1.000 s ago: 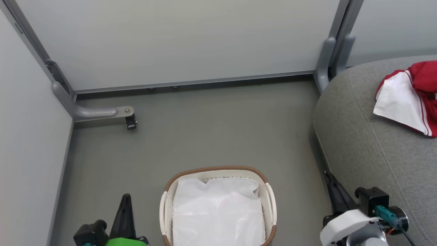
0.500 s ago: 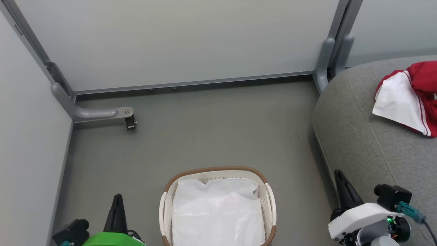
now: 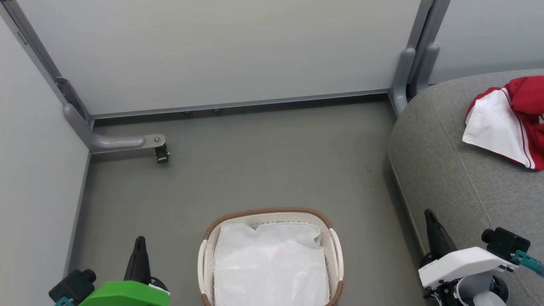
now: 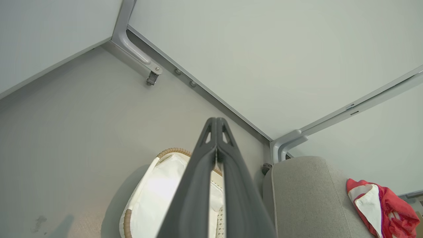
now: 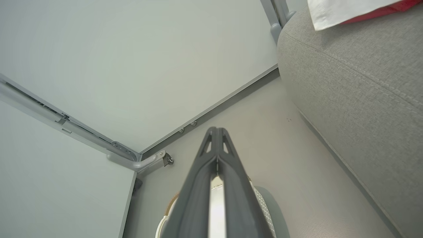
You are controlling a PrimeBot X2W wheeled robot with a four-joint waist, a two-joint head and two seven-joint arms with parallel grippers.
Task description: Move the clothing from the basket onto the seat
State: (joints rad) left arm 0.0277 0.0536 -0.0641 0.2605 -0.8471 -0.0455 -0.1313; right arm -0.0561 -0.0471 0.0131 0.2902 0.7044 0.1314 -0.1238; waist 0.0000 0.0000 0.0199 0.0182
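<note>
The red and white clothing [image 3: 508, 121] lies bunched on the grey seat [image 3: 463, 178] at the right; it also shows as clothing [image 4: 380, 210] on the seat [image 4: 304, 198] and at the top of the right wrist view [image 5: 347, 8]. The white basket [image 3: 272, 213] with a brown rim stands on the floor at bottom centre, holding only its white cloth liner [image 3: 270, 263]. My left gripper [image 3: 138, 243] is shut and empty, left of the basket. My right gripper [image 3: 428, 214] is shut and empty, beside the seat's front edge.
Pale partition walls close the space at the back and left. A grey metal foot with a caster [image 3: 162, 152] juts onto the floor at the back left. A grey post [image 3: 403, 76] stands by the seat's far corner.
Both grippers have shifted a little sideways in the head view, the left one leftward and the right one rightward. The clothing, basket and seat have stayed put.
</note>
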